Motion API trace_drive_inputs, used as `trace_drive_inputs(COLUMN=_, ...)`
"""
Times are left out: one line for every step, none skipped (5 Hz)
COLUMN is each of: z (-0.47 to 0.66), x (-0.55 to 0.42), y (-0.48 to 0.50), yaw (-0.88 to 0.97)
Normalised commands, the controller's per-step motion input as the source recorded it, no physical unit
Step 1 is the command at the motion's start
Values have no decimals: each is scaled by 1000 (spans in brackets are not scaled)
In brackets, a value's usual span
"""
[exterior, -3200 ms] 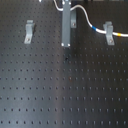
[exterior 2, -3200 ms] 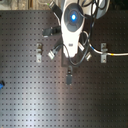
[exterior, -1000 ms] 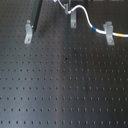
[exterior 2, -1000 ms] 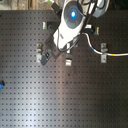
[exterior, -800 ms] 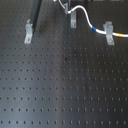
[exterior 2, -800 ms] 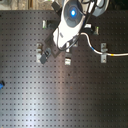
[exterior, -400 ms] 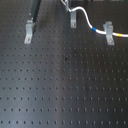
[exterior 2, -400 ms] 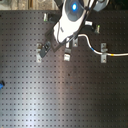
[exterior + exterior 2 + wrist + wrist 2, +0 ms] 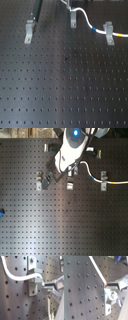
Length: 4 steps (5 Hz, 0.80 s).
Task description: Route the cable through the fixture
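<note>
A black perforated tabletop (image 9: 65, 85) is filling nearly everything in both exterior views, its rows of small holes running in a regular grid. Soft light is falling across it, making the surface look greyer toward the middle in the second exterior view and darker toward the edges. Along the top of the second exterior view a pale strip of floor or wall (image 9: 22, 133) is showing beyond the board's edge; which of the two it is cannot be told. A small blue object (image 9: 1, 212) is sitting at the second exterior view's left edge.
</note>
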Motion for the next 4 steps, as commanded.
trace_drive_inputs(z=225, x=-145, y=73, yaw=-606)
trace_drive_inputs(z=97, x=-200, y=87, yaw=-648)
trace_drive_inputs(z=3, x=-214, y=136, yaw=-628)
trace_drive_inputs(z=47, x=-233, y=140, yaw=-583)
